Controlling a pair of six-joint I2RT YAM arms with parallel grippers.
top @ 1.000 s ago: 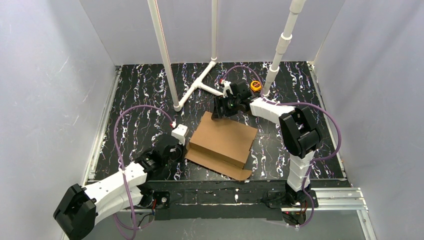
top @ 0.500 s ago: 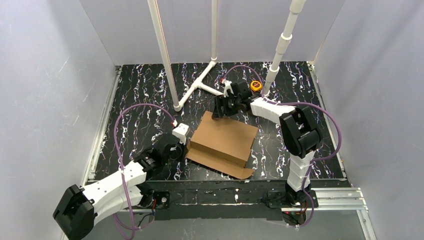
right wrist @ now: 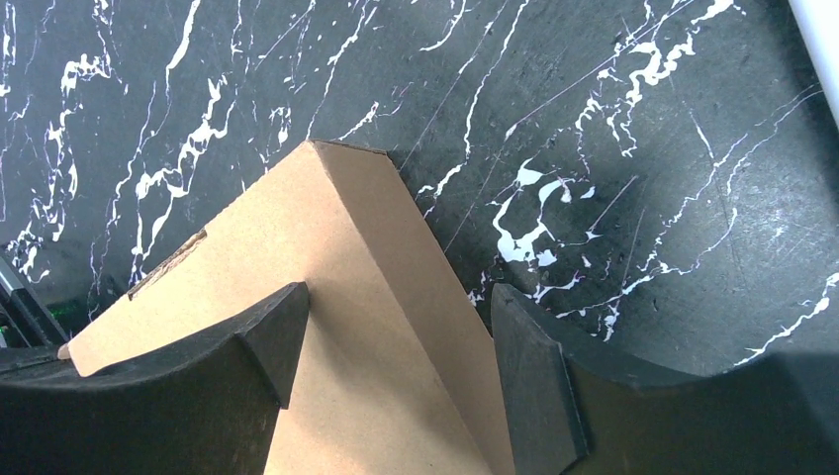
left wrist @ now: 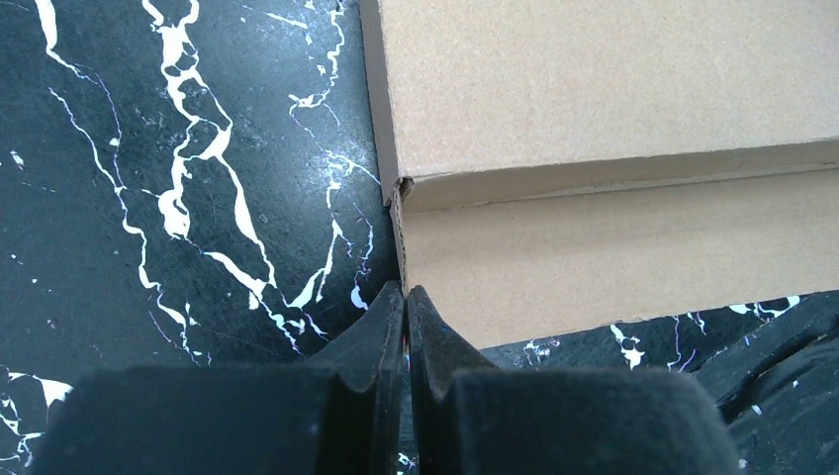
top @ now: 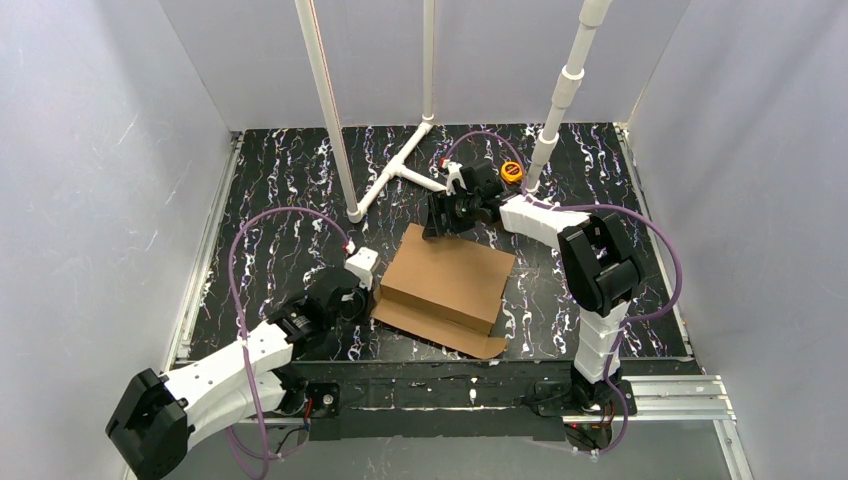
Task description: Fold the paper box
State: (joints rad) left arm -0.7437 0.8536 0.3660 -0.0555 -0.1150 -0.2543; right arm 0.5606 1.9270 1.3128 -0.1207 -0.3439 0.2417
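Observation:
The paper box (top: 445, 283) is a brown cardboard mailer lying mid-table, its lid folded down and a flat flap sticking out toward the near edge. My left gripper (top: 370, 298) is shut, with the flap's thin side tab in it. Its tips (left wrist: 406, 290) pinch the left edge of the box (left wrist: 613, 99) just below the corner where the flap meets the raised wall. My right gripper (top: 440, 225) is open at the far corner. In the right wrist view it (right wrist: 396, 302) straddles the box (right wrist: 336, 237), one finger (right wrist: 267, 336) over the top panel, the other (right wrist: 529, 366) outside over the table.
White pipe uprights (top: 325, 100) (top: 560, 100) stand at the back, and a white tee pipe (top: 400, 172) lies on the black marbled table (top: 270, 220). A small orange-yellow round object (top: 511, 171) sits behind the right gripper. Grey walls close in both sides.

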